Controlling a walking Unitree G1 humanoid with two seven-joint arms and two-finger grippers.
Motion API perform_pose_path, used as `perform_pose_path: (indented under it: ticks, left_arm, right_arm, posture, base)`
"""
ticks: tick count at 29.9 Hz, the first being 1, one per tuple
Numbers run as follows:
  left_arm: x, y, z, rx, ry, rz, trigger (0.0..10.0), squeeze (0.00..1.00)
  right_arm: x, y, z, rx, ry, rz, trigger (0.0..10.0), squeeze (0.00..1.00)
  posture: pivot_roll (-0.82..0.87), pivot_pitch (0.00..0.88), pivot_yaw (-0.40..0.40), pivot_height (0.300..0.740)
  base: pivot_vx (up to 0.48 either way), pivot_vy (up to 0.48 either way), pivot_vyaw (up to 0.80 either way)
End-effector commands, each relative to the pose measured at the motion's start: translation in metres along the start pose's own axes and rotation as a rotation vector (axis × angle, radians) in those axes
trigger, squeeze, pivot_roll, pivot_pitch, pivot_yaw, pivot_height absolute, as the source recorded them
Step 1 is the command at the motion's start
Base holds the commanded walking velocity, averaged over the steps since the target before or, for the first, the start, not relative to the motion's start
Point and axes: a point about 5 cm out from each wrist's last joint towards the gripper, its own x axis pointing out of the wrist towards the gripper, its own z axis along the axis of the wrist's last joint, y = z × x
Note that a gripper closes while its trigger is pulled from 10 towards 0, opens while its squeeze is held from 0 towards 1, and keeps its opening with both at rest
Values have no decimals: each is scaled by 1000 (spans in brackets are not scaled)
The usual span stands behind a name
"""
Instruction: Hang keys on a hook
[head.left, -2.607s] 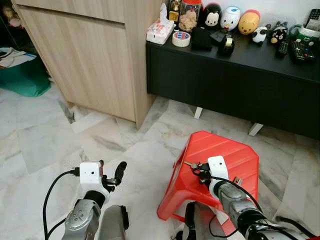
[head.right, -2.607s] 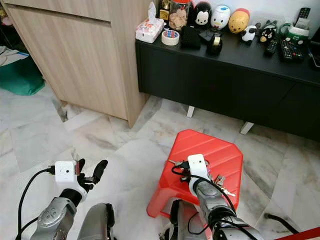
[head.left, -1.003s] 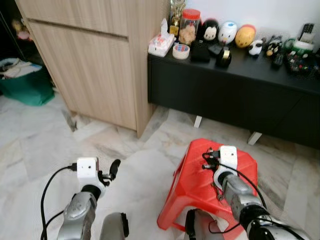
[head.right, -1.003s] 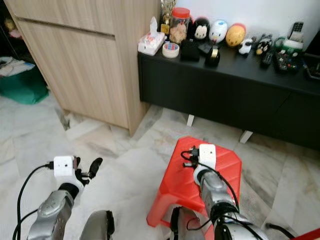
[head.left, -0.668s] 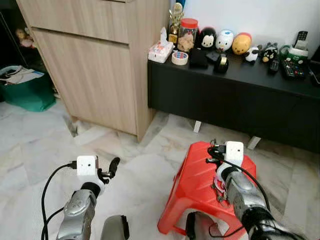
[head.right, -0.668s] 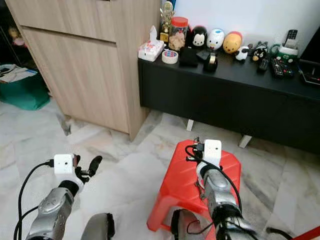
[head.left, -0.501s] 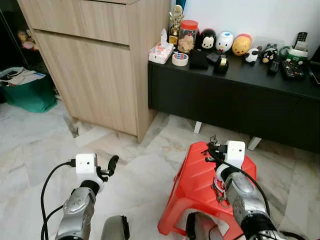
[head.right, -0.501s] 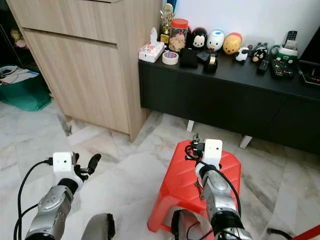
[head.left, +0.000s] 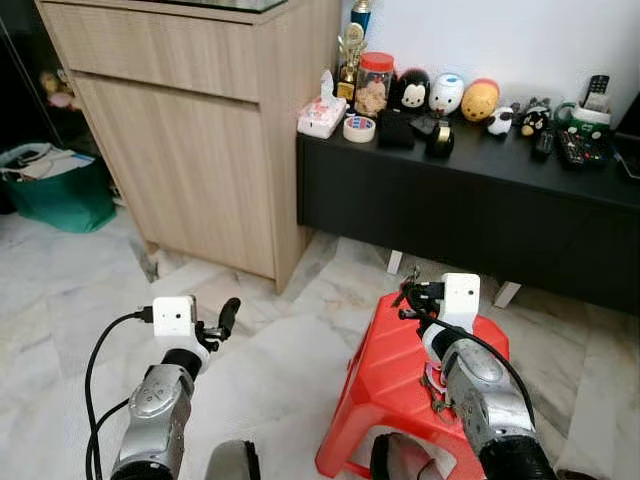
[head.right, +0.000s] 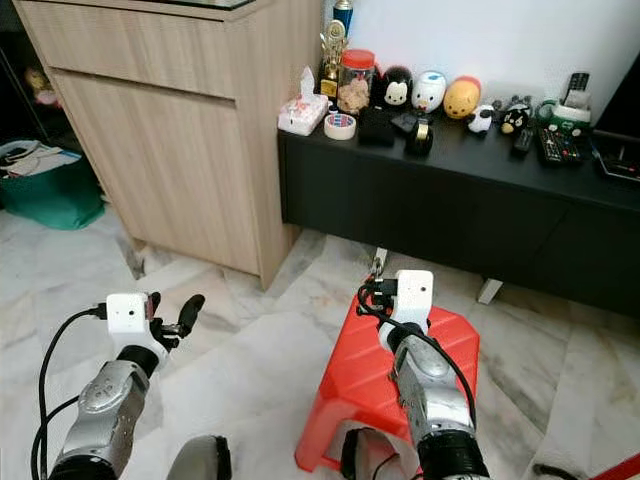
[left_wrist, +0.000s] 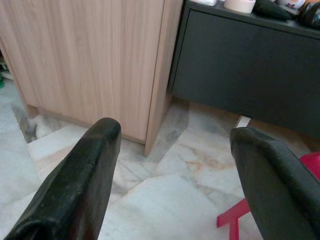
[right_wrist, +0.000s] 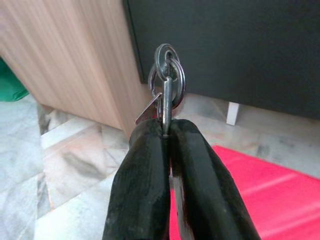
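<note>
A: Marble floor underfoot, pale with grey veins. Tall wooden cabinet at the left. Low black sideboard against the white wall, touching the cabinet's side.

B: Crowded on top of that sideboard: tissue pack, roll of tape, jar with a red lid, round toy figures, remote controls at the far end.

A: Green bin far left, beside the cabinet. Red plastic stool on the floor in front of the sideboard.

B: Right gripper raised above the stool's far edge, fingers pressed tight together.

A: Pinched on what?

B: On the keys. Metal rings upright above the fingertips, a flat key blade angled off to one side. Cabinet and sideboard front behind them in the right wrist view.

A: And the left gripper?

B: Held low over bare floor, well apart from the stool. Fingers spread wide, nothing between them. Pointed toward the cabinet corner and the sideboard.
</note>
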Motion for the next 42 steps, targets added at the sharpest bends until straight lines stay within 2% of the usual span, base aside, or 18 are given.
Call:
perform_pose_path:
  ticks: [1, 7, 9, 13, 14, 16, 18, 19, 22, 24, 26, 28, 33, 34, 35, 39, 41, 42]
  left_arm:
    - [4, -6, 2, 12, -7, -31, 10000, 0]
    - [6, -12, 2, 15, -6, -69, 10000, 0]
    - [6, -15, 3, 24, -1, -104, 10000, 0]
    - [7, -19, 3, 37, 9, -159, 10000, 0]
    - [7, -23, 3, 42, 22, -208, 10000, 0]
    - [7, -24, 2, 43, 27, -224, 10000, 0]
    - [5, -29, 2, 66, 58, -318, 10000, 0]
    - [5, -29, 2, 66, 58, -318, 10000, 0]
    - [6, -43, 8, 118, 69, -451, 10000, 0]
    - [6, -47, 9, 126, 72, -476, 10000, 0]
    - [5, -57, 10, 145, 82, -553, 10000, 0]
    - [4, -63, 9, 157, 85, -585, 10000, 0]
    - [7, -57, 7, 147, 79, -499, 10000, 0]
    - [6, -51, 5, 131, 77, -437, 10000, 0]
    - [6, -49, 4, 122, 77, -419, 10000, 0]
    - [-2, -39, -1, 59, 79, -340, 10000, 0]
    - [-4, -38, -1, 52, 82, -335, 10000, 0]
    - [-10, -36, -3, 58, 88, -334, 10000, 0]
  right_arm:
    - [0, 2, 8, -20, -21, 14, 10000, 0]
    - [-2, 5, 9, -16, -15, 23, 10000, 0]
    - [-3, 8, 5, -41, 21, 49, 10000, 0]
    - [-4, 13, 4, -51, 44, 78, 10000, 0]
    - [-3, 14, 5, -52, 59, 84, 10000, 0]
    - [-3, 15, 5, -51, 63, 86, 10000, 0]
    - [-2, 19, 5, -49, 81, 104, 10000, 0]
    - [-2, 19, 5, -49, 81, 104, 10000, 0]
    - [-3, 32, 8, -42, 71, 162, 10000, 0]
    - [-3, 34, 9, -34, 65, 171, 10000, 0]
    - [-2, 37, 11, -36, 70, 165, 10000, 0]
    - [-2, 37, 11, -30, 72, 158, 10000, 0]
    - [-2, 36, 9, -25, 75, 144, 10000, 0]
    - [-3, 33, 7, -23, 74, 117, 10000, 0]
    - [-3, 32, 7, -21, 74, 107, 10000, 0]
    - [-4, 26, 3, 16, 89, 30, 10000, 0]
    - [-4, 26, 3, 21, 92, 19, 10000, 0]
    - [-4, 26, -1, 37, 110, -3, 10000, 0]
  posture:
    - [62, 0, -58, 681]
    - [53, 0, -56, 711]
    - [50, 0, -60, 724]
    - [49, 0, -61, 724]
    - [50, 0, -62, 724]
    - [50, 0, -62, 724]
    - [50, 0, -64, 724]
    - [50, 0, -64, 724]
    - [57, 0, -70, 724]
    - [57, 0, -70, 724]
    - [53, 0, -67, 724]
    - [51, 0, -66, 724]
    - [54, 0, -66, 724]
    - [54, 0, -66, 724]
    - [54, 0, -66, 724]
    - [68, 0, -67, 724]
    - [68, 0, -67, 724]
    - [68, 0, -56, 724]
  base:
    - [0, 0, 0]
    - [0, 0, 0]
    - [0, 0, 0]
    - [0, 0, 0]
    - [0, 0, 0]
    - [0, 0, 0]
    - [0, 0, 0]
    - [0, 0, 0]
    - [0, 0, 0]
    - [0, 0, 0]
    - [0, 0, 0]
    - [0, 0, 0]
    - [0, 0, 0]
    - [0, 0, 0]
    - [0, 0, 0]
    - [0, 0, 0]
    - [0, 0, 0]
    - [0, 0, 0]
